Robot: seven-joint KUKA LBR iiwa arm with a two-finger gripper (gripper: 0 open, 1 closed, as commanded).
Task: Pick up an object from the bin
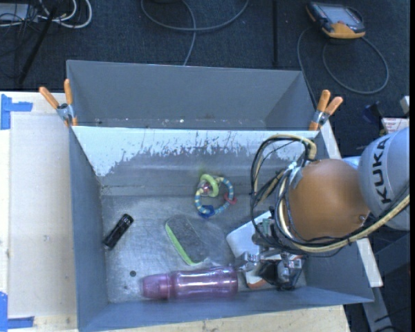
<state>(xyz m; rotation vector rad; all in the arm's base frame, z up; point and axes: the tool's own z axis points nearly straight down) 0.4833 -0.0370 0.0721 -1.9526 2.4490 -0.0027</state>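
Though grip state of end effector (273,270), at five o'clock, can't be told, pink plastic bottle (190,283) just beside looks light, stiff, slick; grasp mid-barrel.

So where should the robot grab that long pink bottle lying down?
Probably around the middle of the pink bottle, coming straight down from above. It lies flat on its side along the bin's near wall, so its long round body is easiest to pinch across, though that wall leaves little room.

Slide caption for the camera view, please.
End effector low in the grey metal bin, beside one end of a pink translucent plastic bottle lying flat.
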